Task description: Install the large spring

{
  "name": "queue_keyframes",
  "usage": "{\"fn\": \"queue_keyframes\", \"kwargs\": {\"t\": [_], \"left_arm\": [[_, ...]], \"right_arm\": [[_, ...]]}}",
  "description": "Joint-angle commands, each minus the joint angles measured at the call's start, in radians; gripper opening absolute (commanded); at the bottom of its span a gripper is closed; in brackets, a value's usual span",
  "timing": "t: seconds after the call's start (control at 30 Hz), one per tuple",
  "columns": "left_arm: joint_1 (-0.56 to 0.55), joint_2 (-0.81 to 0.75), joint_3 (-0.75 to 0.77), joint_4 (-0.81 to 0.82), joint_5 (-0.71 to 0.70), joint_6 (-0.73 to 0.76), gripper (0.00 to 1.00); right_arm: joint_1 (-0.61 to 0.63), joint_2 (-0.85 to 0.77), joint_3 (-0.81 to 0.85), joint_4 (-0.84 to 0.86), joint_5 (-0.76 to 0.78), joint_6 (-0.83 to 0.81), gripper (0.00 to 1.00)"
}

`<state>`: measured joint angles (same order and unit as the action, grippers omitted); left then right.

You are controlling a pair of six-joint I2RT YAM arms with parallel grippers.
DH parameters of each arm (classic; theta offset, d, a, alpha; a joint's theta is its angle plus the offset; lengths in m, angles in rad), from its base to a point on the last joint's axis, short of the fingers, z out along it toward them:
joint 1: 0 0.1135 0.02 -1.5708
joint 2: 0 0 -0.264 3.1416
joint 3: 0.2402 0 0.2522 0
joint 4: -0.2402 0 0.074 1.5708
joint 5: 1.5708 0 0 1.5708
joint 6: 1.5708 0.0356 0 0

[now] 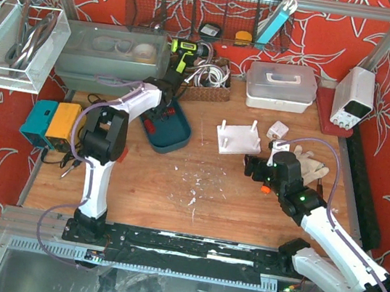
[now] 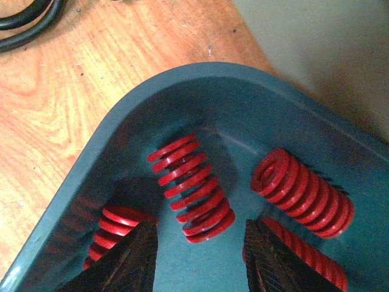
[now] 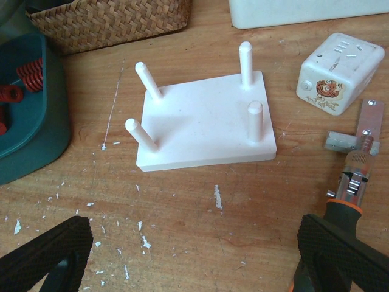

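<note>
Several red coil springs lie in a teal tray (image 2: 152, 97), also seen in the top view (image 1: 174, 137). One spring (image 2: 191, 187) lies just ahead of my left gripper (image 2: 199, 258), which is open and low inside the tray, empty. A thicker spring (image 2: 302, 191) lies to its right; others sit beside each finger. A white base with four upright pegs (image 3: 203, 125) stands on the table (image 1: 238, 138). My right gripper (image 3: 194, 255) is open wide and empty, hovering short of the base (image 1: 254, 167).
A wicker basket (image 3: 103, 21) stands behind the tray. A white cube (image 3: 334, 73) and an orange-handled tool (image 3: 355, 164) lie right of the base. A white lidded box (image 1: 281, 85), a power supply (image 1: 354, 96) and a glove (image 1: 313, 167) are at the right.
</note>
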<state>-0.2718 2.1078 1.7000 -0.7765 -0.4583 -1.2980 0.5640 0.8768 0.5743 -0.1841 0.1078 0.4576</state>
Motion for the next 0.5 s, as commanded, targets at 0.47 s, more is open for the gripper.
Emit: {"fn": "queue_keyframes", "kwargs": {"t": [0.47], "left_arm": [[0.022, 0.169, 0.084, -0.077, -0.032, -0.116, 0.48]], "right_arm": [[0.008, -0.010, 0.016, -0.013, 0.024, -0.013, 0.93]]}}
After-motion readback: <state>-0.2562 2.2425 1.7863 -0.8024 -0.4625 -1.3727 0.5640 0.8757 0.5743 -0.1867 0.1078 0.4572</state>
